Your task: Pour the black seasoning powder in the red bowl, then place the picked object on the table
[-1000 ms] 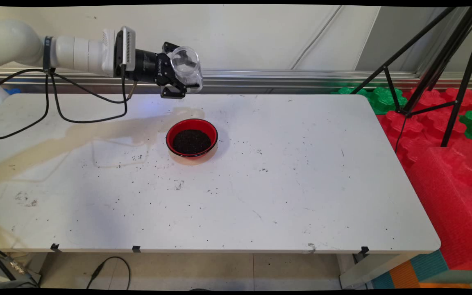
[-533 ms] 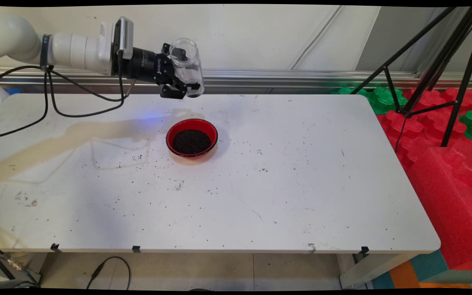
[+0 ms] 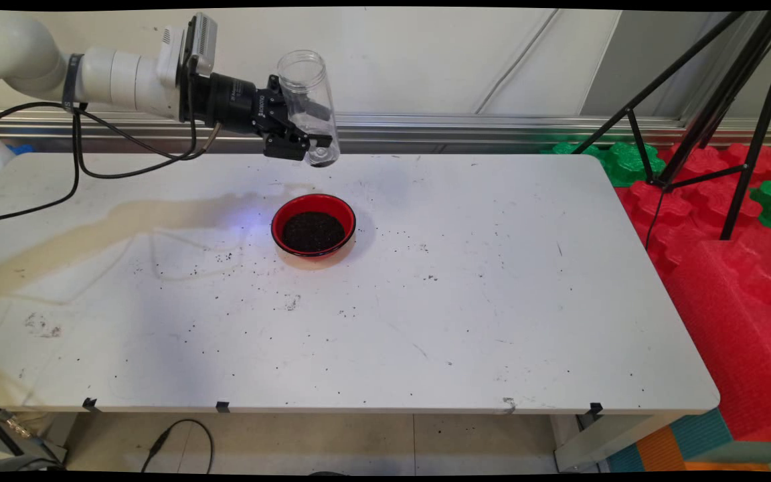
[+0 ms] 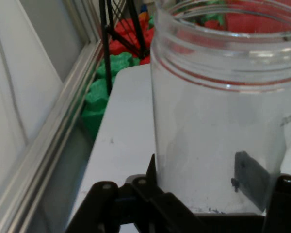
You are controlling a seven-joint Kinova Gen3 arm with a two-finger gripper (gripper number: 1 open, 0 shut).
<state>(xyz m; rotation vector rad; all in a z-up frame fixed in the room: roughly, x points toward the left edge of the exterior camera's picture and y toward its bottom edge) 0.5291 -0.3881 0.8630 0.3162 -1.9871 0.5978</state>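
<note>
gripper [image 3: 305, 137] clamped on clear jar [image 3: 306, 100], now turned near upright, mouth up; red bowl [image 3: 314, 225] w/ dark grains at 6 o'clock below.

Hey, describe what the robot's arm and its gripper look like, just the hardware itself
The arm is glossy white, built of rounded tube-like links, with a dark band near the wrist. Black cables hang from it in loops. A ribbed white block sits at the wrist, followed by a black cylinder with faint lettering. The gripper is black, with two linkage fingers.
</note>
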